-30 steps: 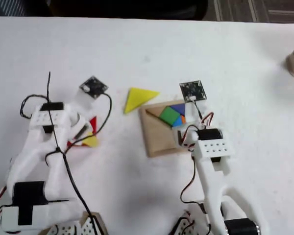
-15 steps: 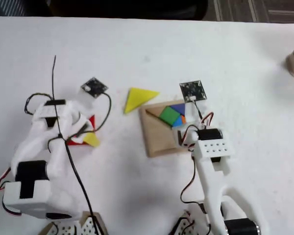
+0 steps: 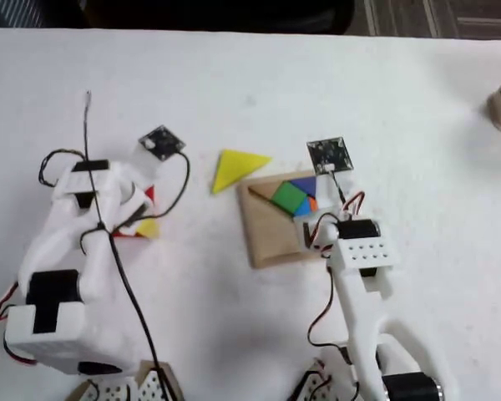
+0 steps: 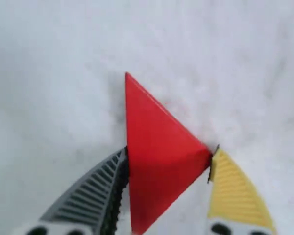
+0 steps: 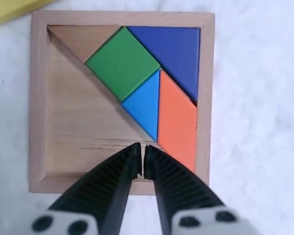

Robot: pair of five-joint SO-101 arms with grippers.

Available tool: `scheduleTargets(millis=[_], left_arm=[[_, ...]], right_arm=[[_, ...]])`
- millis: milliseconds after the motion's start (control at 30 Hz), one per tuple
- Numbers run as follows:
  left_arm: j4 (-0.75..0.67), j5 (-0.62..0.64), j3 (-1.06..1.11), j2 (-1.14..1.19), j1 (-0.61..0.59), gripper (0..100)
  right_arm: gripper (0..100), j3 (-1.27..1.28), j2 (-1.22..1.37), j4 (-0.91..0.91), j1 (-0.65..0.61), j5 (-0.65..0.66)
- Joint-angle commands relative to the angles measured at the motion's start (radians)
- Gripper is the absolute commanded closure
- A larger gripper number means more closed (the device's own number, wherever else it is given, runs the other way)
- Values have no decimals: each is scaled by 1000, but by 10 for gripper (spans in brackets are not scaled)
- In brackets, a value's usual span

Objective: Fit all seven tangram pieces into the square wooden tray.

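Tray [image 5: 36, 98] holds a green square [image 5: 122, 63], dark blue triangle [image 5: 174, 51], light blue triangle [image 5: 144, 105] and orange parallelogram [image 5: 176, 122] packed in one half. A yellow triangle [image 3: 236, 167] lies on the worktop [image 3: 234, 83] just beside a tray corner. Red triangle [image 4: 157, 132] sits well apart from the tray, pinched by the left end effector [image 4: 167, 156]; right end effector [image 5: 141, 159] is pressed together over the tray's bare floor near its rim.

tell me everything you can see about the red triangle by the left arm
The red triangle is a flat, smooth, plain piece with sharp corners. It lies on the white table, away from the wooden tray, inside the left gripper: the grey finger meets one edge, the yellow finger presses the opposite corner. In the high view the arm covers most of it.
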Motion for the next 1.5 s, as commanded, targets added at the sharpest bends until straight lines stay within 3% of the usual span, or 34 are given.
scheduleTargets(millis=[0,433,600,667,933,1100,1467], left_arm=[[2,-9,-20,24,2,962],[2,94,-52,12,4,942],[87,94,-69,-125,-10,727],[143,94,-57,-199,-5,683],[166,-97,5,-245,39,710],[52,-216,14,-168,18,712],[-81,-216,-101,74,-24,710]], right_arm=[[979,-14,-44,-18,8,11],[979,-14,-44,-18,8,11],[978,-14,-44,-18,8,11],[978,-14,-44,-18,8,11],[978,-15,-44,-18,8,11],[978,-15,-44,-18,8,11],[978,-15,-41,-18,8,11]])
